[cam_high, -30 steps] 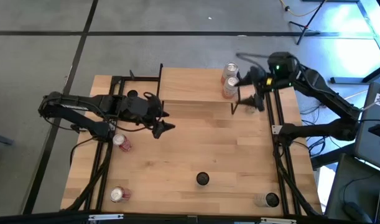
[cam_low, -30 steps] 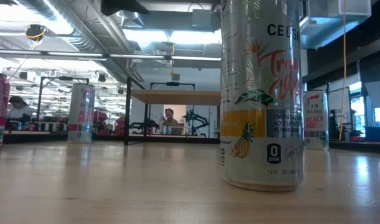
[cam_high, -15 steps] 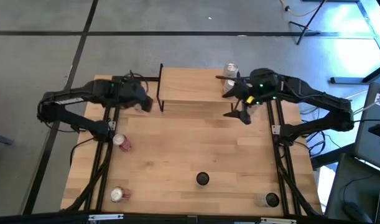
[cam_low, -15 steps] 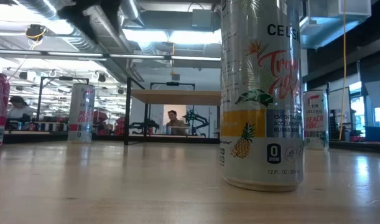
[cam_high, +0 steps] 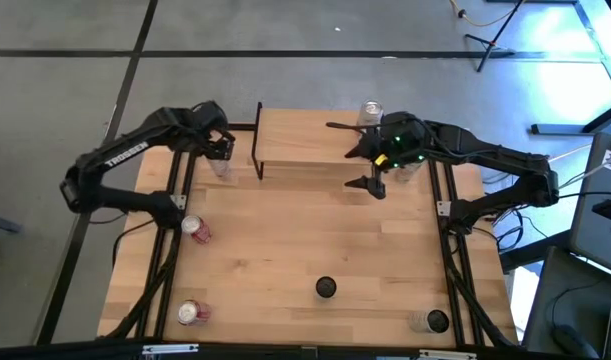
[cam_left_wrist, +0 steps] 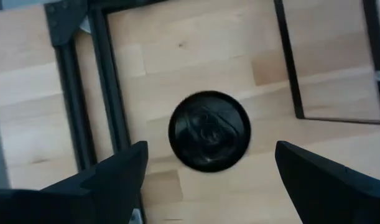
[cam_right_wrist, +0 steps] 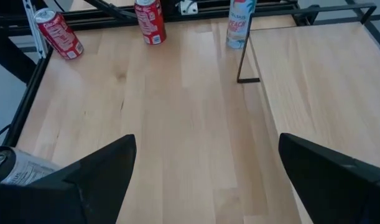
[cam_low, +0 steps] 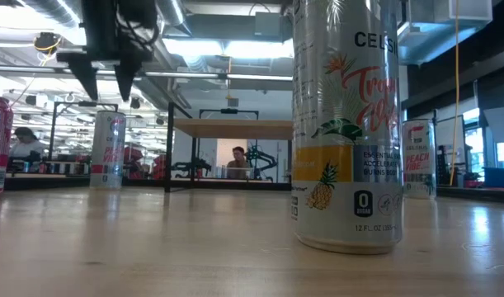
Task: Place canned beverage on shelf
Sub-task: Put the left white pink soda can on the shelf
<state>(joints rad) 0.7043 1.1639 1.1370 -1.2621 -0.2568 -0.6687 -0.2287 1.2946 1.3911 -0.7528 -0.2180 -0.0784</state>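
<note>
Two arms are up at the far end of the table [cam_high: 315, 240] in the high view. My left gripper [cam_high: 220, 148] hangs over a can [cam_high: 221, 166] standing just beside the shelf's [cam_high: 305, 140] left end. My right gripper [cam_high: 365, 158] sits spread wide at the shelf's right end, near two more cans [cam_high: 372, 112]. The shelf's top board has cans at its right end.

Low view: my left gripper [cam_low: 103, 78] points down, fingers parted, directly above the pale can [cam_low: 108, 150], not touching it. The shelf [cam_low: 231, 129] stands behind, with a person [cam_low: 237, 162] far off in the room. A big pineapple-printed can [cam_low: 344, 124] fills the foreground.

Left wrist view: the can's dark lid [cam_left_wrist: 209, 131] lies centred between my open fingers [cam_left_wrist: 115, 180].

Right wrist view: my fingers [cam_right_wrist: 102, 171] are wide with nothing between them, and I face down the table toward red cans [cam_right_wrist: 150, 21].

I judge the can rigid but thin-walled, smooth and slippery, fairly heavy if full. I would grip it mid-body, firmly, without denting it.
</note>
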